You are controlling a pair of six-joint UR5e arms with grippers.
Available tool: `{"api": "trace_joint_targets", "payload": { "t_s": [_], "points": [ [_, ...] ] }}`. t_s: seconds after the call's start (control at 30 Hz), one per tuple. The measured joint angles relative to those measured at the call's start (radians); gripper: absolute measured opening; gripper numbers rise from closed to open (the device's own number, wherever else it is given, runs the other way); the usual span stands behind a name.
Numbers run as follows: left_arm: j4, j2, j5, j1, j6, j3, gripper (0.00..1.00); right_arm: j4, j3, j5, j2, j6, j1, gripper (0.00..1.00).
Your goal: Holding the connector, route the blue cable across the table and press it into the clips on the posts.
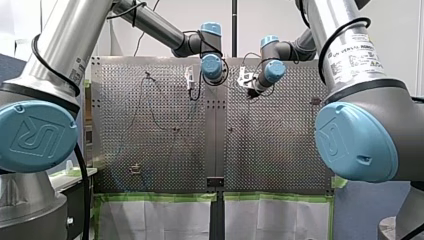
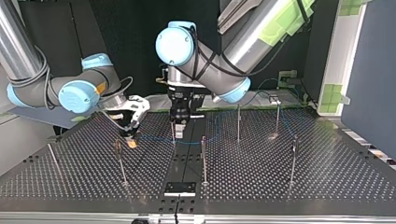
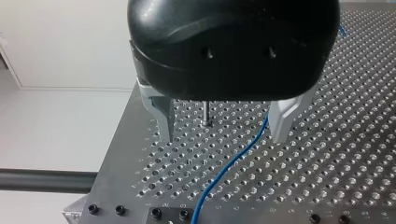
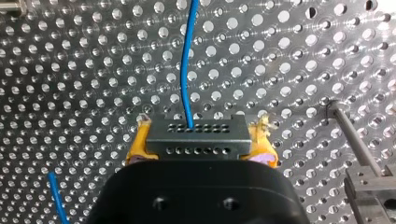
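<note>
Right gripper [image 4: 201, 134]: closed on the connector [image 4: 196, 140], yellow pads [image 4: 138, 142] against its two ends; low over the tabletop [image 2: 327, 177], at the top view's left.
Left gripper [image 3: 223, 123]: spread wide, holding nothing; straddling one post [image 3: 205, 114] and the cable [image 3: 233, 163], near the middle seam.
Tabletop: perforated metal, with several thin upright posts set well apart.
Post: upright between the left gripper's fingers [image 3: 164, 121], a little ahead of them; top and clip hidden by the gripper body.
Cable: blue, leaving the connector's face and running straight ahead of the right gripper; in the top view strung from the connector across to the post under the left gripper, then on toward the posts at that view's right.
Connector: small grey block with rows of holes, held crosswise in the right gripper, long axis from pad to pad.
Key relation: inside the left gripper's opening, cable beside the post, close to the paler finger, apparently not touching the post; long axis slanting across the line between the fingers.
Nearer arm: left, right at the post; right a short way off along the cable.
Next move, as judged: cable shifted sideways onto the post, then pushed into its clip.
Risk, as judged: cable slipping past the clip if tension from the connector end drops.
</note>
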Motion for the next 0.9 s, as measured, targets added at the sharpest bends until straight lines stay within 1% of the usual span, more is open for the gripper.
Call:
{"api": "trace_joint_targets", "payload": {
  "t_s": [0.27,0.4,0.53,0.7,0.9],
  "points": [
    [0.047,-0.010,-0.003,0.004,0.022,0.006,1.00,0.000,0.000,0.000,0.003,0.000,-0.007,0.00],
    [0.035,-0.037,-0.014,0.001,0.036,0.032,1.00,0.000,0.000,0.000,0.004,-0.001,-0.008,0.00],
    [0.024,-0.069,-0.042,0.001,0.043,0.063,1.00,0.000,0.000,0.000,0.005,-0.002,-0.008,0.00],
    [0.054,-0.112,-0.073,0.011,0.047,0.106,1.00,-0.001,0.000,0.000,0.005,-0.003,-0.009,0.00],
    [0.099,-0.130,-0.079,0.019,0.055,0.134,1.00,-0.002,0.000,0.000,0.006,-0.004,-0.010,0.00]
  ]
}}
